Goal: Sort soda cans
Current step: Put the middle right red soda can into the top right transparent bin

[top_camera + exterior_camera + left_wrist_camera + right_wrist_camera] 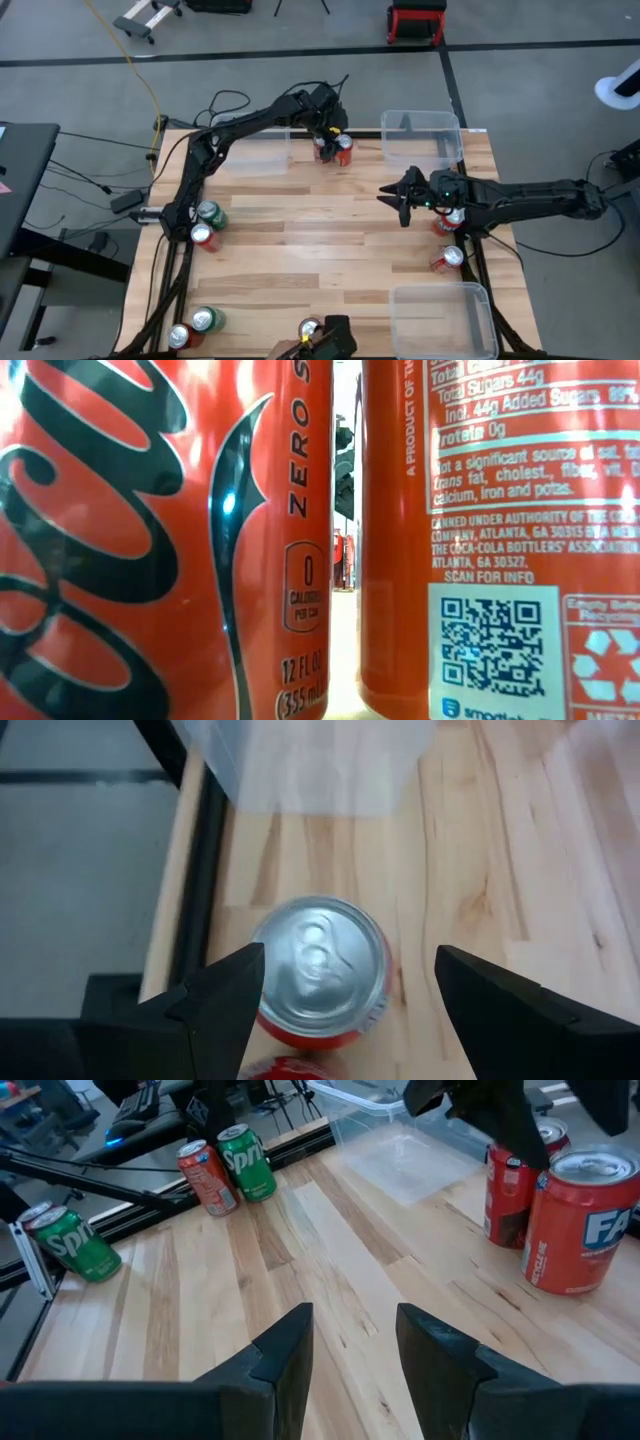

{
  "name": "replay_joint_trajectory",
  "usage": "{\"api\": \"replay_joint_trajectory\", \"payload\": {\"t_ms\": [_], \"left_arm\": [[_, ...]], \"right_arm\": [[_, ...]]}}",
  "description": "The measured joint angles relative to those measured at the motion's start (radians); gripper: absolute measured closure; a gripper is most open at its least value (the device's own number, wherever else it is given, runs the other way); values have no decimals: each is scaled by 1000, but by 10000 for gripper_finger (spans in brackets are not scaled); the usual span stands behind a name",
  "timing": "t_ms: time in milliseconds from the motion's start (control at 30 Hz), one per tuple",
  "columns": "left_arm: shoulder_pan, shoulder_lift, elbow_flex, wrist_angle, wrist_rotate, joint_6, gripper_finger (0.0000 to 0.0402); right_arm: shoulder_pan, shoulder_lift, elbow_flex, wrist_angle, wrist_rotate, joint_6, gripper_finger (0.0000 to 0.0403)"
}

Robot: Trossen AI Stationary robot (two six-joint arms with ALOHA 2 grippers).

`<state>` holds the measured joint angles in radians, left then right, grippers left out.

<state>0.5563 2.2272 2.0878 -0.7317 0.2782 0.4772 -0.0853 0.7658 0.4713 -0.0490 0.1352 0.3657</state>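
Two red soda cans (pixel 322 148) (pixel 343 150) stand upright side by side at the far middle of the table, between two clear bins. My left gripper (pixel 330 133) hangs open just above them. In the left wrist view its fingers (pixel 228 1005) stand on either side of one red can's silver top (pixel 318 960), and I cannot tell whether they touch it. The second red can (pixel 285 1070) shows at the frame's edge. My right gripper (pixel 400 196) is open over the right middle of the table, with nothing between its fingers (pixel 285 1350).
Clear bins stand at the far left (pixel 255 150), far right (pixel 420 135) and near right (pixel 440 318). Green and red cans stand at the left edge (pixel 208 224) and near left corner (pixel 195 327). Two more cans (pixel 447 240) stand under the right arm. Two red cans (pixel 150 540) block the low view.
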Motion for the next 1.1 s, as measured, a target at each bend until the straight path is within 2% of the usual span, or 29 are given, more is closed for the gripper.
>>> {"api": "replay_joint_trajectory", "payload": {"t_ms": [167,267,533,667,800,1000,1100], "left_arm": [[-38,-35,0,-39,-179,-31,110],[-56,-72,0,-88,-203,0,110],[-148,-221,0,-81,-330,74,110],[-158,-241,1,-91,-325,81,110],[-133,-178,1,-120,-249,78,110],[-84,-68,-1,40,-181,154,110],[-70,-39,-1,39,-150,166,110]], "right_arm": [[24,-2,0,-1,-2,7,234],[26,-13,29,-38,-3,-30,234],[18,7,252,-279,-3,-136,234],[1,38,307,-376,-3,-222,234],[-30,96,325,-433,-2,-285,231],[-41,178,326,-431,-3,-279,199],[-27,201,326,-453,-3,-239,179]]}}
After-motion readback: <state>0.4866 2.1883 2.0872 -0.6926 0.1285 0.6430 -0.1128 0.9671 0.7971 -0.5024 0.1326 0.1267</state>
